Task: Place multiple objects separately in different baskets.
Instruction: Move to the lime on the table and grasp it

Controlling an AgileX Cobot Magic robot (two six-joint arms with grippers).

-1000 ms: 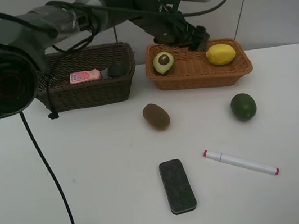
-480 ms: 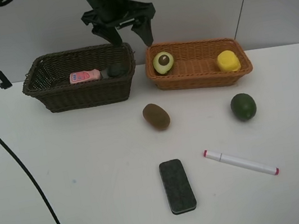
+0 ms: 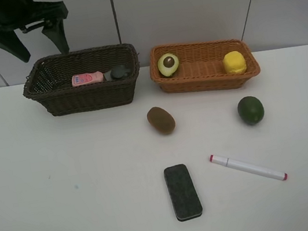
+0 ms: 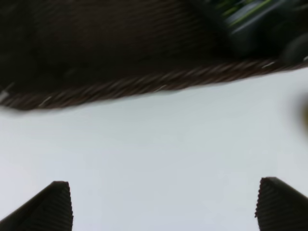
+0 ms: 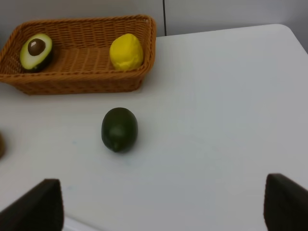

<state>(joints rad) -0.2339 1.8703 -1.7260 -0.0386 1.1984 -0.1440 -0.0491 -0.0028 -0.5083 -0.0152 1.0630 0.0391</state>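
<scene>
My left gripper (image 3: 44, 49) hangs open and empty above the back left of the dark brown basket (image 3: 58, 104), which holds the pink bottle (image 3: 87, 78) and the dark green bottle (image 3: 118, 72). The orange-tan basket (image 3: 210, 82) holds the halved avocado (image 3: 167, 64) and the yellow lemon (image 3: 234, 62). The brown kiwi (image 3: 160, 119), round green fruit (image 3: 250, 110), black eraser (image 3: 182, 192) and red-capped marker (image 3: 248, 167) lie on the table. My right gripper (image 5: 163, 207) is open, back from the green fruit (image 5: 119, 129); the exterior view does not show it.
The white table (image 3: 65, 182) runs wide to the left and front. A grey panelled wall stands right behind both baskets. The blurred left wrist view shows the dark basket's rim (image 4: 144, 86) beyond bare table.
The left arm has swung left, from over the orange-tan basket to above the dark basket's back left corner. The lemon has shifted a little inside its basket.
</scene>
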